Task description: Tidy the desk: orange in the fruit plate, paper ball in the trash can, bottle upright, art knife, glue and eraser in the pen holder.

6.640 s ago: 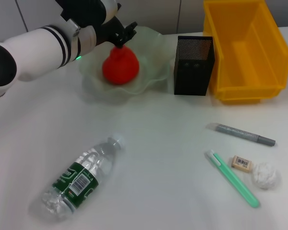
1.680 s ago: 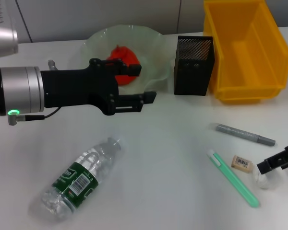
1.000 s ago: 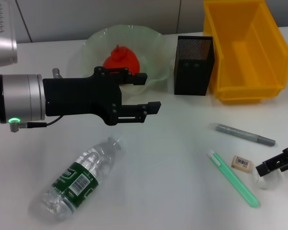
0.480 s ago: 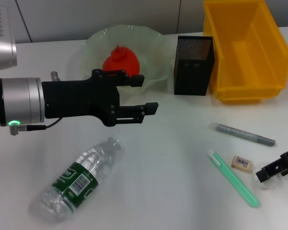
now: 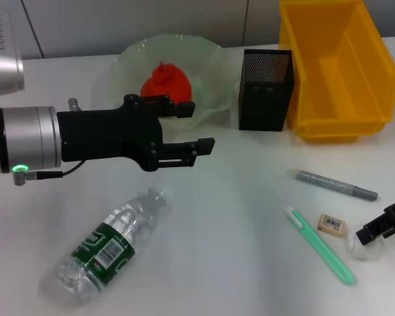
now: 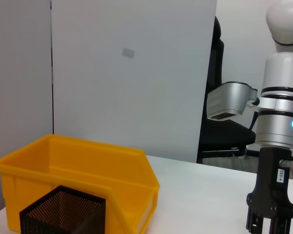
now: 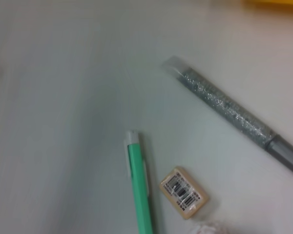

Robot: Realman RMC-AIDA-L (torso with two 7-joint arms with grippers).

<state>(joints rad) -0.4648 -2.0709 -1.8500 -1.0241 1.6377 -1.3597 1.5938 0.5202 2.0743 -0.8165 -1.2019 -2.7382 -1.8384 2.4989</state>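
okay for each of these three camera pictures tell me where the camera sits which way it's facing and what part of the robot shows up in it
Head view: on the head, looking down at the desk; open left gripper above the lying clear bottle, right gripper over the white paper ball.
Left wrist view: looks level across to the yellow plastic trash can; shows the other arm.
Right wrist view: looks down at the beige barcoded eraser; no robot parts.
Shared: head and left wrist views both show the black mesh pen holder.

At the head view's right edge, the right pincer [image 5: 386, 228] is cut off and partly hides the paper ball [image 5: 363, 247]; its grip is unclear.
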